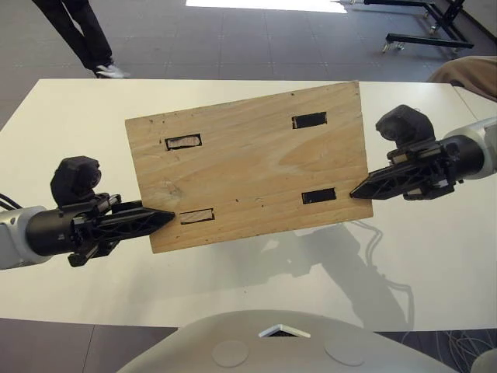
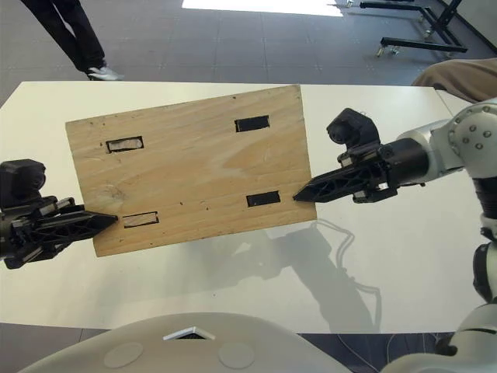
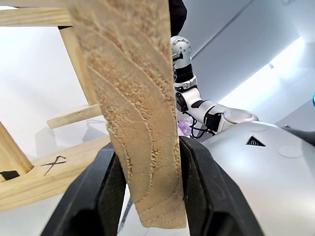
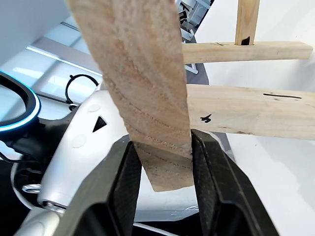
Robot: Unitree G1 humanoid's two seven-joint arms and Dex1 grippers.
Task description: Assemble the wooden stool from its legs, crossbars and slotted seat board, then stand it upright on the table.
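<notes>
Left eye view: we hold the slotted seat board point(image 1: 248, 163) from both sides, the left gripper point(image 1: 169, 216) clenched on one edge and the right gripper point(image 1: 356, 191) clenched on the opposite edge. Just past each gripper's tips, under the board, we see legs point(image 3: 78, 64) and crossbars point(image 4: 246, 50).

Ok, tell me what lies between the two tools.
The seat board, clamped at opposite edges by the left tool and right tool; both eye views show it.
</notes>
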